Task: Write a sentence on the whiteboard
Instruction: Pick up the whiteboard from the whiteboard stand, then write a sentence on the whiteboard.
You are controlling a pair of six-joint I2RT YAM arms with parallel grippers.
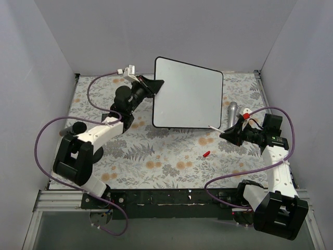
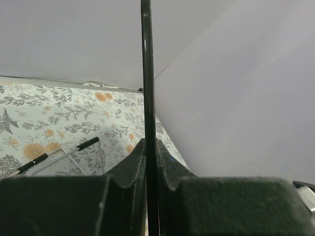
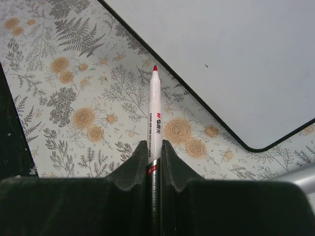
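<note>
Whiteboard: the largest thing in the top view, toward 12 o'clock, held up above the floral cloth. It has a thin black rim and rounded corners, and its face shows plain white.

Left gripper: at the board's 10 o'clock edge, clenched on the rim. In the left wrist view the black rim runs straight up toward 12 o'clock from between the two pads, pinched on both sides.

Right gripper: off the board's 5 o'clock corner, closed around a marker.

Marker in the right wrist view: the white barrel stands out of the clamped fingers toward 12 o'clock. It is uncapped, with the red tip at its far end.

Board relative to marker: from the tip, the white face fills the 1 to 3 o'clock side. The tip is just beside the black rim, over the cloth and not over the white surface. It does not touch the cloth.

Red cap: on the cloth at 7 o'clock from the right gripper, apart from it and from the board.

Silver cylinder: just beside the board's 3 o'clock edge, at 12 o'clock from the right gripper. It also shows at the 4 o'clock corner of the right wrist view.
</note>
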